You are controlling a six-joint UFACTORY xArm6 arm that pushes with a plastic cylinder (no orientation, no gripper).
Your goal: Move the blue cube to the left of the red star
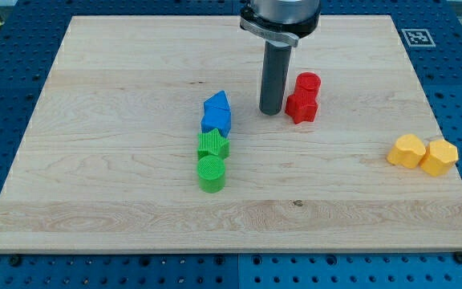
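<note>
The blue cube point(216, 122) sits near the board's middle, touching another blue block point(216, 103) just above it. The red star point(301, 107) lies to the right, with a red cylinder point(308, 83) touching it from above. My tip point(271, 111) rests on the board just left of the red star, about a block's width to the right of the blue cube, touching neither blue block.
A green star point(212, 145) and a green cylinder point(211, 173) line up below the blue cube. Two yellow blocks point(407, 151) point(439, 156) sit side by side near the board's right edge. The wooden board point(95, 160) lies on a blue pegboard table.
</note>
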